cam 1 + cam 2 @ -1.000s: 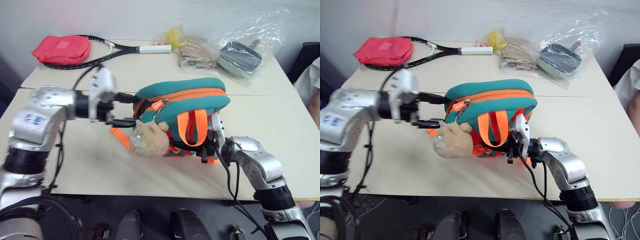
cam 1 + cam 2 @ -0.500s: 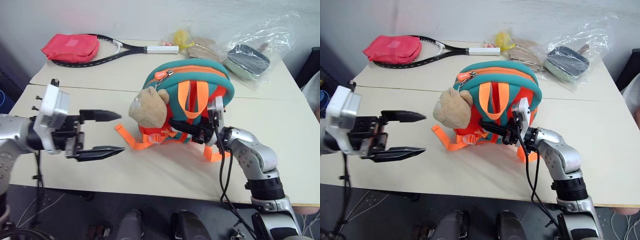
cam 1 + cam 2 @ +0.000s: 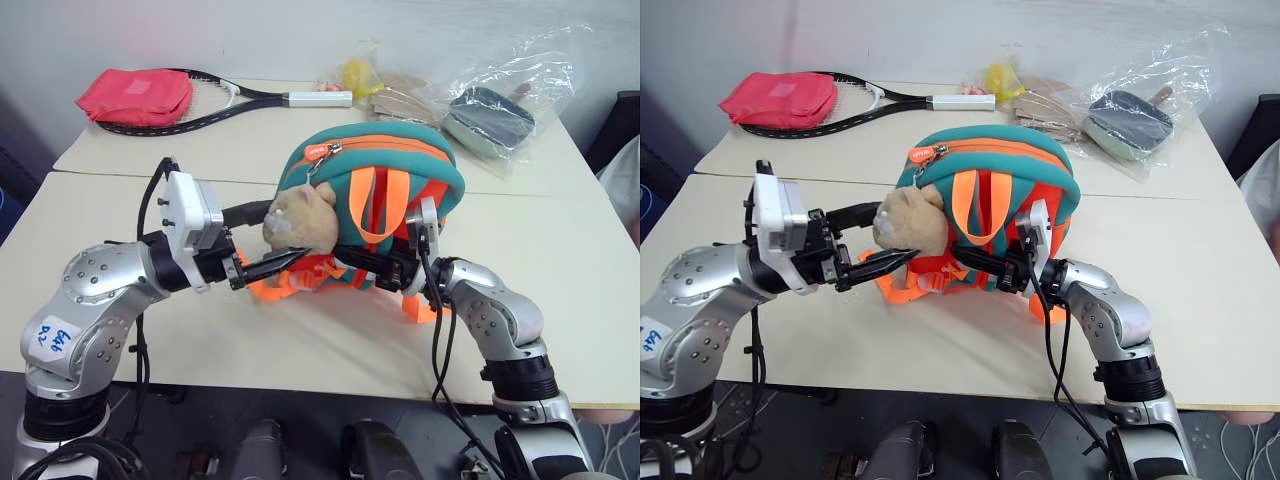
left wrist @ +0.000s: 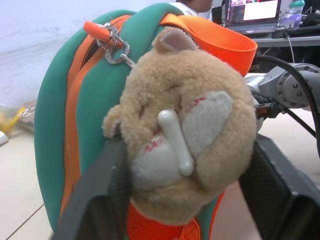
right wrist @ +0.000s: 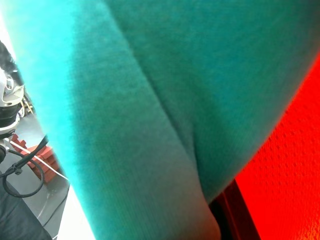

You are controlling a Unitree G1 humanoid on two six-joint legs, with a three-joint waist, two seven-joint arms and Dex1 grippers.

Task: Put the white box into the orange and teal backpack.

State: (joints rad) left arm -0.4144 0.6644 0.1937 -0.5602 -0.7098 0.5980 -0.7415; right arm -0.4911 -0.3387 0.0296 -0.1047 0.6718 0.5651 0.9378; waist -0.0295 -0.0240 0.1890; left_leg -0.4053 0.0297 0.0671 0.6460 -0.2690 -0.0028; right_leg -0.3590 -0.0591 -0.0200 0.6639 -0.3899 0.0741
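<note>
in the left eye view we hold the backpack [image 3: 385,200] up on the table [image 3: 560,290] so it stands tall with its zipper on top. the zipper looks partly open beside its pull. our right gripper [image 3: 352,262] reaches in from the right, under the orange straps, and its fingers are closed on the bag to keep it steady. our left gripper [image 3: 262,240] comes from the left with one finger above and one below the plush bear [image 3: 298,218] that hangs from the zipper pull. we do not see the white box on the table.

in the right eye view there is bare table in front of the bag and to its right. behind it lie a racket [image 3: 875,100], a red pouch [image 3: 778,97] and a plastic bag with a case [image 3: 1135,115], all well apart from us. the table's front edge is near our arms.

in the left wrist view the bear sits between our two black fingers [image 4: 92,200], which are partly open around it. we cannot tell if they squeeze it yet. the zipper pull [image 4: 99,31] is just above the bear.

in the right wrist view teal and orange cloth is pressed close, and a dark finger [image 5: 235,210] lies against it.
</note>
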